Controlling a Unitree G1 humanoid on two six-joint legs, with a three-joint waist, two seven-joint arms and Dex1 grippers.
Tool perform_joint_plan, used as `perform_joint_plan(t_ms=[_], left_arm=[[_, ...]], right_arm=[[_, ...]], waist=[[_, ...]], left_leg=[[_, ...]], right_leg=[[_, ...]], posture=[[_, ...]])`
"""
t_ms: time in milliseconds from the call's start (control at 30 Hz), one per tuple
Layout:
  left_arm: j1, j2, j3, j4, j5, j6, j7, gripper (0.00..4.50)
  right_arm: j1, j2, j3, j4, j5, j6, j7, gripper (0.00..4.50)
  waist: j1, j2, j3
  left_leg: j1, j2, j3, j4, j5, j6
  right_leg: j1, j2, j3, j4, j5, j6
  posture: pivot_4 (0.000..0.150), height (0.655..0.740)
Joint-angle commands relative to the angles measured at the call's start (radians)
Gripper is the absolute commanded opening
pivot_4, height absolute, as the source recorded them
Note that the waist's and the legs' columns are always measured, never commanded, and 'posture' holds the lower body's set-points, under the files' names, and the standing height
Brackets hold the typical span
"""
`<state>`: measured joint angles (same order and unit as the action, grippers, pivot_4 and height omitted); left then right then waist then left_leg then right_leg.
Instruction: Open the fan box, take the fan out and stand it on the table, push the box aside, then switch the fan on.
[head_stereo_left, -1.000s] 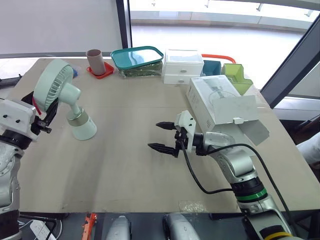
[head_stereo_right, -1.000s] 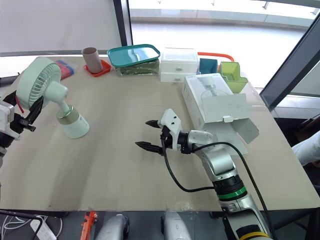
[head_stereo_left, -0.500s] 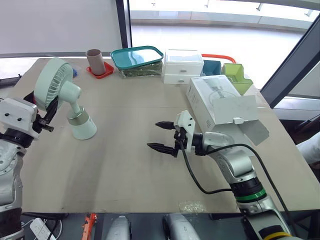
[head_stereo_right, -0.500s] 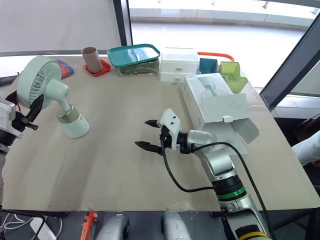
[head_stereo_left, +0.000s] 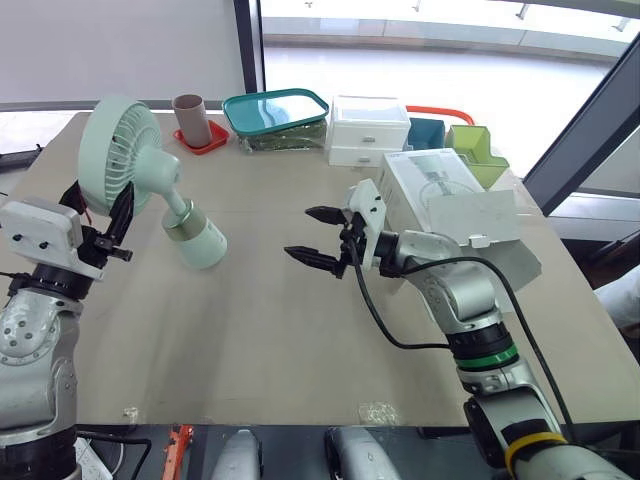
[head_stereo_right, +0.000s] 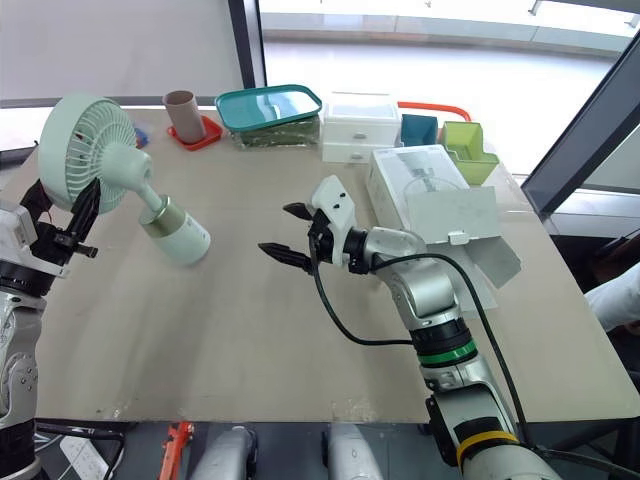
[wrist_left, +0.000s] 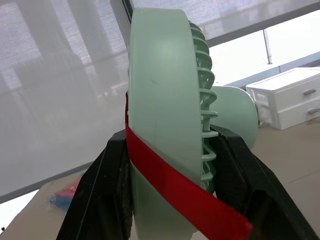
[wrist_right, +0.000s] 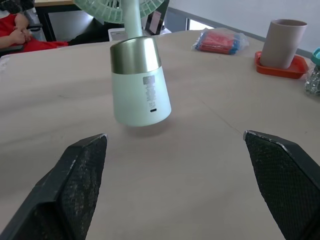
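Beige table (head_stereo_left: 270, 340) carries the scene. The right pincer (head_stereo_left: 300, 232), fingers spread wide and empty, points at the base of the pale-green fan (head_stereo_left: 196, 238), near it but apart. The left pincer (head_stereo_left: 97, 206) pinches the fan's round head edgewise; the fan leans, base low over the table. Behind the right arm lies the white fan box (head_stereo_left: 440, 200), flap open.
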<state>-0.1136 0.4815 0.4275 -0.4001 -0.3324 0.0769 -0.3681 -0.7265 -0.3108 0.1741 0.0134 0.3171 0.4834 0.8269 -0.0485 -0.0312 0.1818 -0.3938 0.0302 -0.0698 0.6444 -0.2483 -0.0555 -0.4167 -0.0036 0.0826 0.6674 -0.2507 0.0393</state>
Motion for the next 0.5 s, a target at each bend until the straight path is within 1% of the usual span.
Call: perform_joint_plan(t_ms=[33, 200, 300, 367, 500], left_arm=[[-0.028, -0.018, -0.022, -0.098, -0.011, 0.000, 0.039, 1.66], [-0.032, -0.079, -0.098, -0.140, -0.009, 0.044, 0.082, 1.66], [-0.031, -0.145, -0.140, -0.176, -0.004, 0.092, 0.153, 1.66], [-0.010, -0.158, -0.185, -0.188, 0.037, 0.089, 0.153, 1.66], [-0.010, -0.163, -0.210, -0.193, 0.030, 0.101, 0.148, 1.66]], right_arm=[[-0.040, 0.007, -0.009, -0.042, 0.024, 0.011, 0.014, 4.50], [-0.075, 0.019, 0.014, -0.038, 0.009, 0.041, 0.003, 4.50], [-0.085, 0.015, 0.033, -0.045, -0.003, 0.063, 0.003, 4.50], [-0.092, 0.017, 0.046, -0.052, -0.009, 0.087, -0.001, 4.50], [-0.109, 0.041, 0.070, -0.047, -0.023, 0.130, -0.030, 4.50]], waist=[[0.001, 0.000, 0.000], [0.001, 0.000, 0.000], [0.000, 0.000, 0.000], [0.000, 0.000, 0.000], [0.000, 0.000, 0.000]], left_leg=[[0.000, 0.000, 0.000, 0.000, 0.000, 0.000], [0.000, -0.001, -0.001, 0.000, 0.000, 0.000], [-0.001, -0.001, -0.001, 0.000, 0.000, -0.001], [0.000, -0.001, -0.001, 0.001, 0.000, -0.001], [0.000, 0.000, -0.001, 0.000, 0.001, -0.001]], right_leg=[[0.000, 0.000, 0.000, 0.000, 0.000, 0.000], [0.000, 0.000, 0.000, 0.000, 0.000, 0.000], [0.000, 0.000, -0.001, 0.000, 0.000, 0.000], [0.000, 0.000, 0.000, 0.001, 0.000, 0.000], [0.000, 0.000, -0.001, 0.001, 0.000, 0.000]], posture=[[0.150, 0.7400], [0.150, 0.7400], [0.150, 0.7400], [0.150, 0.7400], [0.150, 0.7400]])
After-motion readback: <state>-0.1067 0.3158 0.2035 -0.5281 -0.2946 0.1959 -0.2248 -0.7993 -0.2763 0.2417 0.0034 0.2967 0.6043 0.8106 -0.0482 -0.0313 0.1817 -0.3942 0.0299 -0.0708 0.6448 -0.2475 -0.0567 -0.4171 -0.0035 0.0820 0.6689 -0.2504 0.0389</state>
